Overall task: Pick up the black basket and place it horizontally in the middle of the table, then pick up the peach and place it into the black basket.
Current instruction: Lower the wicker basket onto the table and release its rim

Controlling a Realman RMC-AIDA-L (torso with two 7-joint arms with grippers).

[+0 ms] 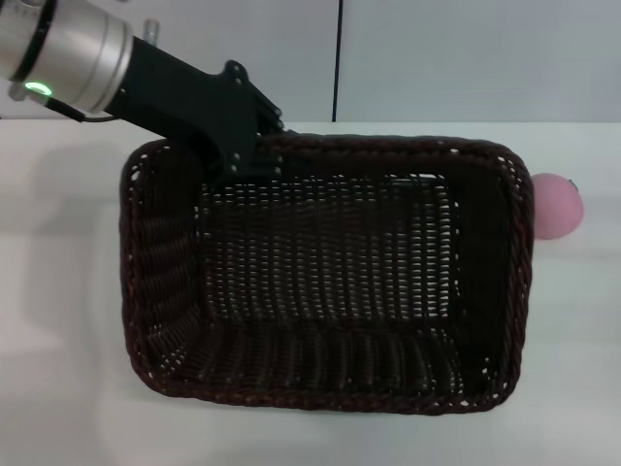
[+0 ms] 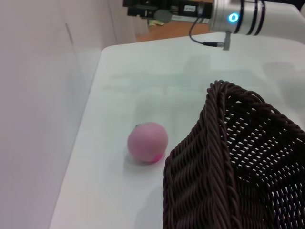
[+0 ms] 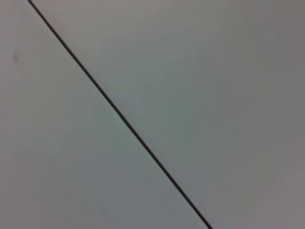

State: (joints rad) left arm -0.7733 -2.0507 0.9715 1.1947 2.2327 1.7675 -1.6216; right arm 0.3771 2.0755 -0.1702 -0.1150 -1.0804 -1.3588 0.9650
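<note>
1. Counter (image 1: 58, 291): a wide, plain white surface set against a pale grey wall (image 1: 466, 58). A thin dark vertical seam (image 1: 339, 58) divides the wall panels. The same seam crosses the right wrist view as a diagonal line (image 3: 119, 114).

2. Black basket (image 1: 330, 379): a large, rectangular woven basket with rounded corners and a braided rim. In the head view it fills most of the picture, with its long side running left to right and its opening facing upward. The left wrist view shows one rounded corner (image 2: 224, 143) with openwork weave.

3. Left arm (image 1: 87, 53): silver segment with a green indicator light, entering from the upper left of the head view. Its black left gripper (image 1: 254, 160) sits at the far rim of the basket, near the far left corner. The jaws are hidden against the dark weave; whether they are open or clamped on the rim cannot be told.

4. Right arm (image 2: 248, 16): visible only in the left wrist view, at the far side of the counter, well apart from the basket, with a blue indicator light. Its jaws are not shown.

5. Peach (image 1: 558, 206): a small pink ball resting on the counter just beside the basket's right end, outside it. The left wrist view shows a darker pink spot low on it (image 2: 147, 142).
</note>
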